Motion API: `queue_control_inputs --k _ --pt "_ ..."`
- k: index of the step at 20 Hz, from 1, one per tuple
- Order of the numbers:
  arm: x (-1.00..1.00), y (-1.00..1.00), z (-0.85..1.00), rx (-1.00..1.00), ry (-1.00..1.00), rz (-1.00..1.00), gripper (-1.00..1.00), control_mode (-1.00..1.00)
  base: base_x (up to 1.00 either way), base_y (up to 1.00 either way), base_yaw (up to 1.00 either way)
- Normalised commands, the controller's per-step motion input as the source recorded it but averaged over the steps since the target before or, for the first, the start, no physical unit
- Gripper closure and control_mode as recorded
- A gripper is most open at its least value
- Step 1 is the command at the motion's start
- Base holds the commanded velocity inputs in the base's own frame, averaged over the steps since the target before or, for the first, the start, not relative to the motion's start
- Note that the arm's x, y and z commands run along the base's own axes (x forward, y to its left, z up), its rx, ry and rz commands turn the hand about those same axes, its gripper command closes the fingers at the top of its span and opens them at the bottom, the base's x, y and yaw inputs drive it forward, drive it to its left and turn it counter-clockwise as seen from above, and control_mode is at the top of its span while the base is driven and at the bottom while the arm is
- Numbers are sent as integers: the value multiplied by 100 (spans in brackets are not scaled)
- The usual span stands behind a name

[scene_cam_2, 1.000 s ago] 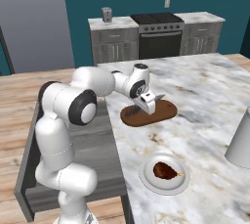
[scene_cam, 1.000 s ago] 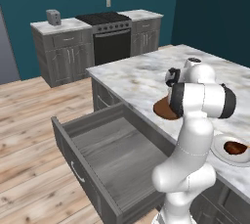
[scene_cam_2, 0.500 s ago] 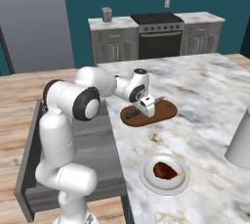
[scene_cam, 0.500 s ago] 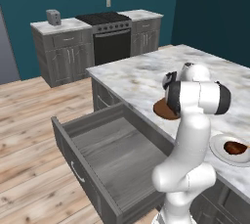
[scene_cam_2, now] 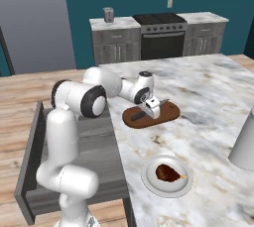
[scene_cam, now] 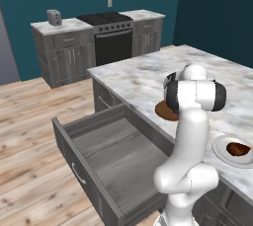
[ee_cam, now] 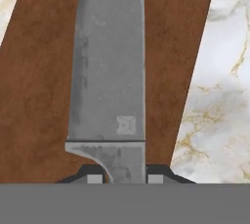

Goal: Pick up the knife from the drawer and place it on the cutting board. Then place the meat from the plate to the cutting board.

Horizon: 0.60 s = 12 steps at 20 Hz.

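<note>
My gripper (scene_cam_2: 151, 108) hangs low over the reddish-brown cutting board (scene_cam_2: 163, 114) on the marble island, shut on the knife (scene_cam_2: 139, 116). In the hand view the grey blade (ee_cam: 110, 71) runs up from between the two fingertips (ee_cam: 95, 177) and lies along the board (ee_cam: 39, 96). Whether the blade touches the wood I cannot tell. The white plate (scene_cam_2: 151, 184) sits nearer the island's front edge, with the dark meat (scene_cam_2: 168, 172) on it. The plate (scene_cam: 220, 152) and meat (scene_cam: 238, 148) also appear to the right of the arm. The wide grey drawer (scene_cam: 74, 146) stands pulled open beside the island.
A tall grey cylinder (scene_cam_2: 245, 139) stands at the right edge of the island. Marble counter (ee_cam: 219, 91) lies bare beside the board. A stove (scene_cam_2: 161, 37) and grey cabinets (scene_cam_2: 114, 45) line the back wall, with a toaster (scene_cam_2: 108, 14) on top.
The gripper has come down and slightly forward over the cutting board with the knife still held. The plate, meat and drawer have not moved.
</note>
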Motion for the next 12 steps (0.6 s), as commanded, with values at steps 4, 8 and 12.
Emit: queue_control_inputs --k 4,8,12 --pt "23 -24 -16 0 1 0 100 -100 0 0 0" --pt "22 -15 -24 0 0 0 100 -100 0 0 0" --pt "16 -4 -26 0 0 0 100 -100 0 0 0"
